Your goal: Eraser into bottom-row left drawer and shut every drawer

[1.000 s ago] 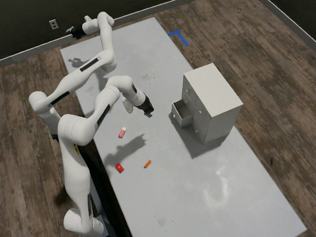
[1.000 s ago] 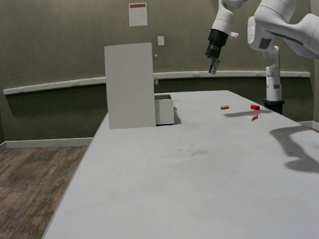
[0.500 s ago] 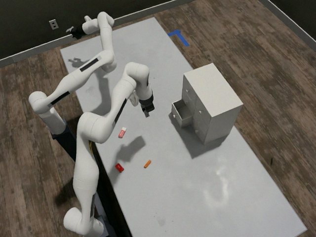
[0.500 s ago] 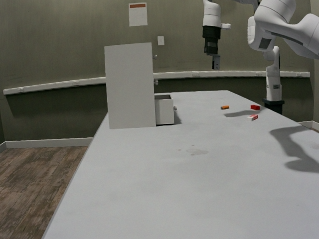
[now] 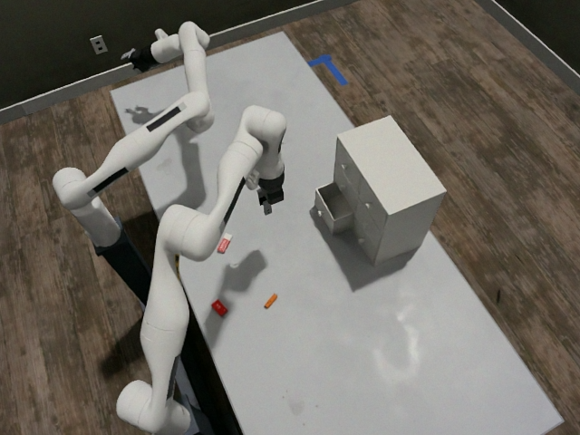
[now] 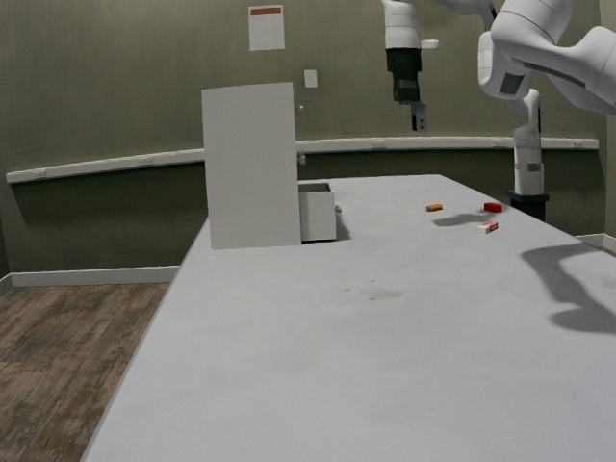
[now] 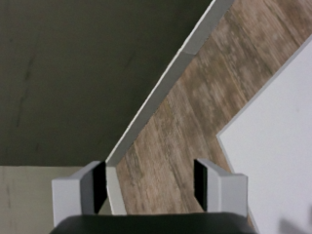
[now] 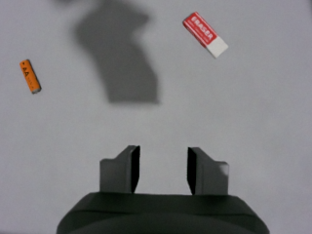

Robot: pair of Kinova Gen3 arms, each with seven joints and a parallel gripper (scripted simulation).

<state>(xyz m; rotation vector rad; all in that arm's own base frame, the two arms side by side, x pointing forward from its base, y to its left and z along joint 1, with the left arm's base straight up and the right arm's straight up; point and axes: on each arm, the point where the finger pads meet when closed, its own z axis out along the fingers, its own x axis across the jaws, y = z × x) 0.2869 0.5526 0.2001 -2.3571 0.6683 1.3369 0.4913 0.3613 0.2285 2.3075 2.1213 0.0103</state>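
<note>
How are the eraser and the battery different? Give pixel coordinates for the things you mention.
The eraser [image 5: 224, 244] [image 6: 487, 227] [image 8: 205, 34] is red and white, but the battery [image 5: 270, 301] [image 6: 434, 207] [image 8: 30, 76] is orange. The eraser is wider; the battery is slimmer. The eraser says "ERASER", while the battery says "AA". Both lie on the table [image 5: 374, 327] [image 6: 347, 347] [image 8: 273, 122], and no gripper holds either.

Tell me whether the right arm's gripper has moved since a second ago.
Yes. In the exterior view, the right gripper was tilted and now points straight down.
</note>
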